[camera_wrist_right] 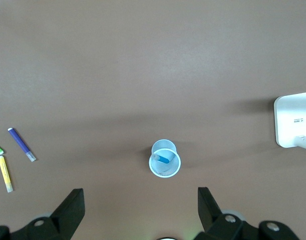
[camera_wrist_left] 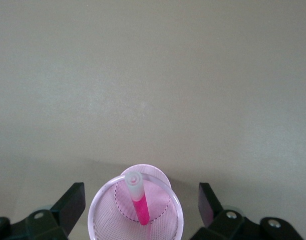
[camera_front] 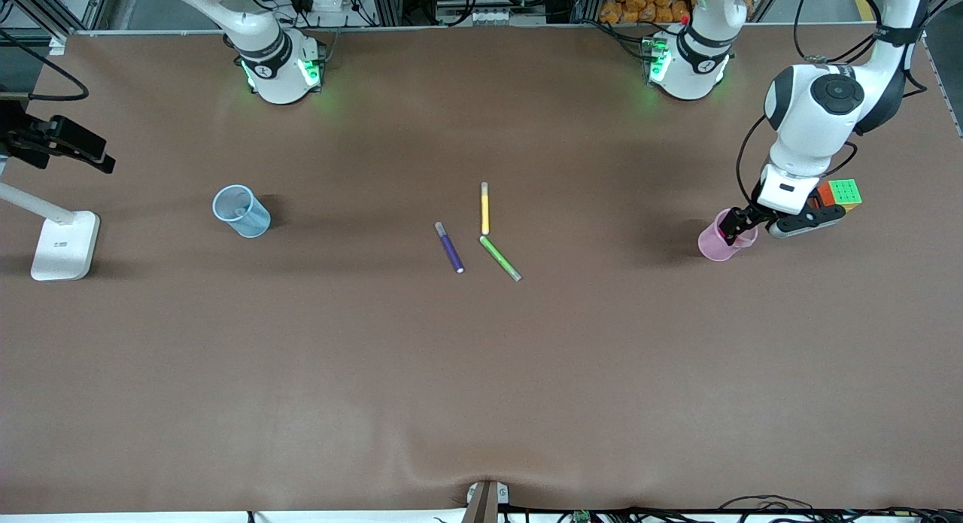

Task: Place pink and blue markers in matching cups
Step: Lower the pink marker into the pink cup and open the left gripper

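The pale pink cup (camera_front: 721, 242) stands toward the left arm's end of the table. In the left wrist view the pink cup (camera_wrist_left: 107, 215) holds the pink marker (camera_wrist_left: 140, 206), which leans in it with its pale clear end up. My left gripper (camera_front: 741, 223) is open just over this cup, a finger (camera_wrist_left: 71, 200) on each side, touching nothing. The pale blue cup (camera_front: 241, 211) stands toward the right arm's end. In the right wrist view the blue cup (camera_wrist_right: 165, 164) holds the blue marker (camera_wrist_right: 163, 159). My right gripper (camera_wrist_right: 140, 197) is open and empty, high over the table.
A yellow marker (camera_front: 485, 208), a green marker (camera_front: 500, 258) and a dark purple marker (camera_front: 450, 247) lie mid-table. A colour cube (camera_front: 841, 194) sits beside the pink cup. A white lamp base (camera_front: 64, 244) stands at the right arm's end of the table.
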Available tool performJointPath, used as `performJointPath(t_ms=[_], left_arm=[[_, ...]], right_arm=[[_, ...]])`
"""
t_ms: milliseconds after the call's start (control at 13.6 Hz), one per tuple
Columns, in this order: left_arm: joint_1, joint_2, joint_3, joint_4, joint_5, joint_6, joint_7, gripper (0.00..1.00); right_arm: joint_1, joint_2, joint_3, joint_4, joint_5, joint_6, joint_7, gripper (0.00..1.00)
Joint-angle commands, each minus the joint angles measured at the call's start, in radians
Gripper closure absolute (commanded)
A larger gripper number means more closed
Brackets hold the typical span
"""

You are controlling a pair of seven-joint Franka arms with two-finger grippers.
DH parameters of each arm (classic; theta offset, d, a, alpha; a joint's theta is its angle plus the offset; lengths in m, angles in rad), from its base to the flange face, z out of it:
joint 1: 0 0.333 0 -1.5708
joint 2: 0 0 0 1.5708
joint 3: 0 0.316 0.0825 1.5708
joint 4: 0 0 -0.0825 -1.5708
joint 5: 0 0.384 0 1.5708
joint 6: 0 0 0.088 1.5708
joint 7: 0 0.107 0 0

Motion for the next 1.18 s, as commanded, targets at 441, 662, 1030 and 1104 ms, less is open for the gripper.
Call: performJointPath(t_ms=[441, 662, 1030, 1104], left_arm=[[0.009, -0.037, -0.035, 0.164, 0.014, -0.323, -0.01, 0.0], [0.006, -0.046, -0.036, 0.233, 0.009, -0.424, 0.004, 0.0], [0.006, -0.045, -0.049, 0.334, 0.001, -0.555, 0.048, 0.0], [0.006, -0.045, -0.049, 0.348, 0.001, -0.575, 0.057, 0.0]], right_arm=[[-0.01, -0.009, -0.001, -0.006, -0.003, -0.007, 0.002, 0.0], [-0.009, -0.009, -0.003, -0.006, -0.006, 0.003, -0.001, 0.0], [-0.01, -0.009, -0.003, -0.015, -0.032, -0.002, -0.001, 0.0], [-0.009, -0.009, -0.003, -0.015, -0.032, -0.001, -0.002, 0.0]])
